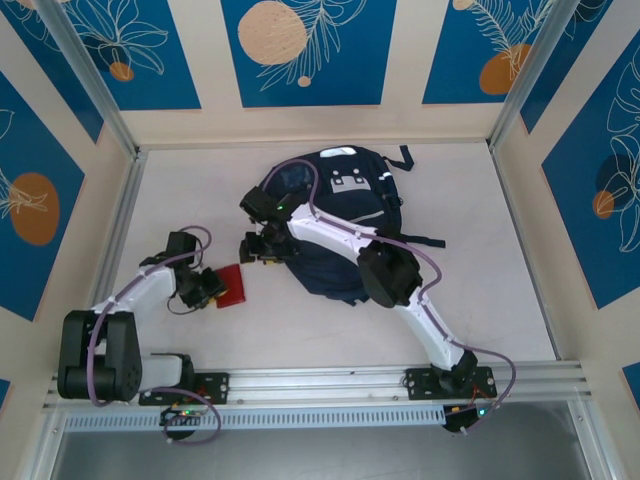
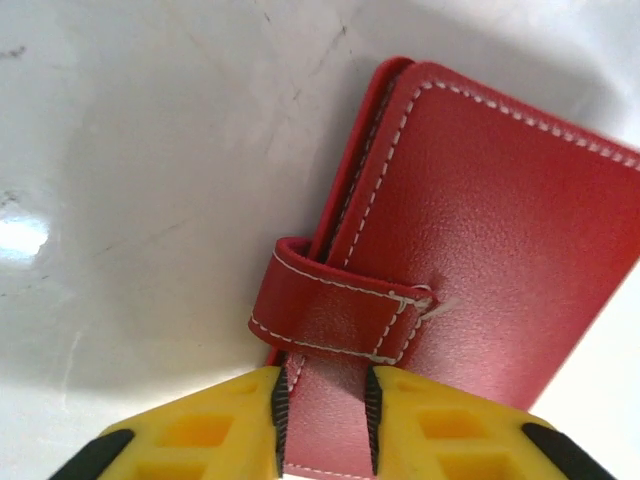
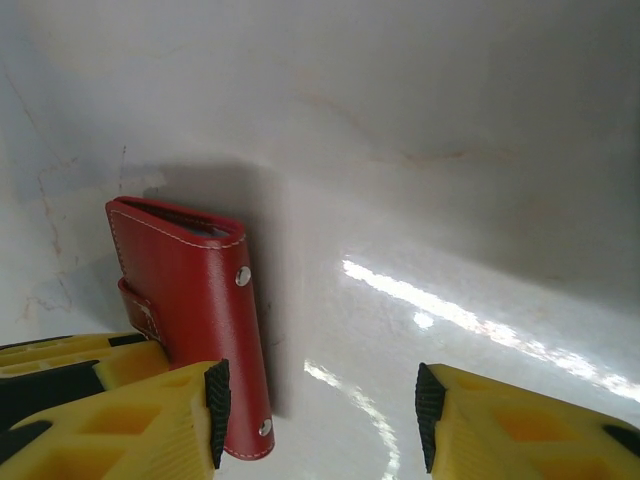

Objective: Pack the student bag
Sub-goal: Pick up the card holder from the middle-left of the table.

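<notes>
1. The student bag [image 1: 360, 200] lies mid-tabletop [image 1: 480, 300]. Just left of it, the left claw [image 2: 322, 410] pinches a red wallet [image 2: 480, 230] at its strap edge, likely for packing.
2. The right claw [image 3: 320, 410] hangs half-open and empty at the bag's left edge, perhaps to steady it.
3. The right arm hides the bag's opening.

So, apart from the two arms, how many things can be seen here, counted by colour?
red wallet: 1
navy student bag: 1
Total: 2
</notes>
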`<state>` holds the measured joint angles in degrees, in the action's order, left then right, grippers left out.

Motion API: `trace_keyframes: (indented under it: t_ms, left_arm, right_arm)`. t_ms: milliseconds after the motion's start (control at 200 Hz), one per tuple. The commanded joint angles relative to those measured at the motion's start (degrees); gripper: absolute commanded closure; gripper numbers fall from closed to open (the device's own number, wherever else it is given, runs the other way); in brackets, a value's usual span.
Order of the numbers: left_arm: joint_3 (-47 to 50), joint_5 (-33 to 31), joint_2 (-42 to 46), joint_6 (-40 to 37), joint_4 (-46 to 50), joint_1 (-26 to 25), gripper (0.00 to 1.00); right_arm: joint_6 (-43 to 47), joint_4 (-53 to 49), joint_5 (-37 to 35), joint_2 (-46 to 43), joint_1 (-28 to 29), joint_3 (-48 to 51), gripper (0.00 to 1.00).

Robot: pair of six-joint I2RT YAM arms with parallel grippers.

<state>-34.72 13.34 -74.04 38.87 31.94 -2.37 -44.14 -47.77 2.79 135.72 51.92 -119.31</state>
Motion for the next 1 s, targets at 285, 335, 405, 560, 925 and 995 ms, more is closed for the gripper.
trace_keyframes:
  t_ms: [285,335,405,560,925,995]
  left_arm:
    - [2.1,0.5,-1.5,-0.3,-0.8,0.3,0.81]
    - [2.3,0.7,-1.6,-0.4,-1.0,0.3,0.81]
    - [2.4,0.9,-1.7,-0.4,-1.3,0.3,0.81]
    - [2.7,1.8,-1.1,-0.2,-1.7,0.3,0.84]
    - [2.6,1.5,-1.3,0.0,-3.0,0.3,0.84]
    - [2.2,1.4,-0.8,0.1,-2.7,0.3,0.84]
  right_arm:
    - [4.0,-1.8,11.4,6.5,1.7,-6.8,0.5]
    - [4.1,-1.3,12.4,7.0,1.6,-6.9,0.52]
    - [4.2,-1.1,13.5,7.7,1.8,-7.3,0.55]
    - [4.4,-2.3,14.1,9.6,2.1,-9.5,0.57]
    - [4.9,-3.1,16.7,11.6,2.4,-12.3,0.64]
    - [5.5,-2.6,16.7,10.7,2.5,-12.2,0.75]
